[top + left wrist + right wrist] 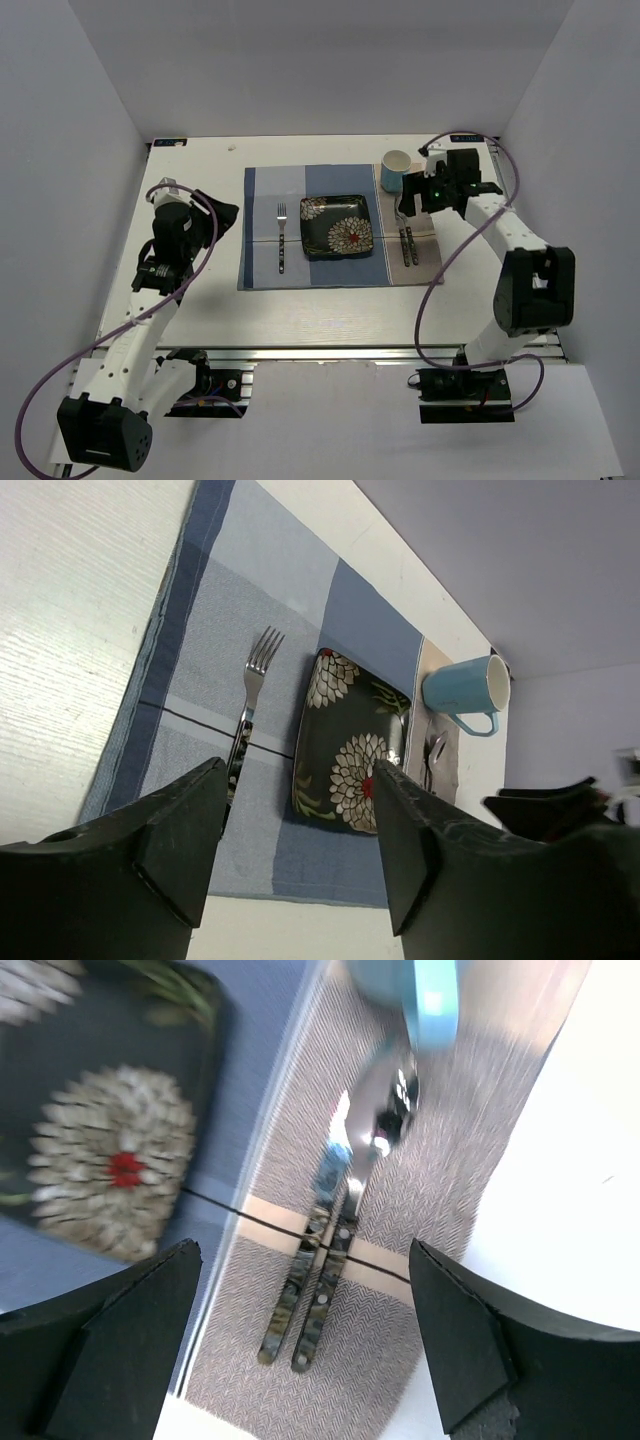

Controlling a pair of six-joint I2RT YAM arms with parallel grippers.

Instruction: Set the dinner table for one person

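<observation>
Two grippers, both spread wide, both empty.

Right gripper [302, 1260]: jaws well apart, hovering above the knife [290, 1305] and spoon [385, 1110]. Those lie side by side straight below the gap, untouched. Ahead of the fingertips is the blue mug [425, 990]. Off one finger is the dark floral plate [95, 1110]. All of these sit on the checked placemat [290, 1090]. Off the other finger is bare white top, the dinner table [570, 1160].

Left gripper [298, 780]: also wide open and holding nothing, near the mat's edge. The fork [250, 695] is ahead of one finger, with the plate beyond the gap.

The table runs under and around both tools, with its aluminium rail [330, 352] on the edge back by the arm bases.

Handling, my read: the table is rigid, heavy and fixed. It is a hard support surface, not something to grip, so there is no sensible hold point. The top looks smooth, so the mat would likely slide if dragged sideways. Anything set down will land hard, so lower it gently. The flat cutlery sits flush on the cloth, so pinch across the handles.
</observation>
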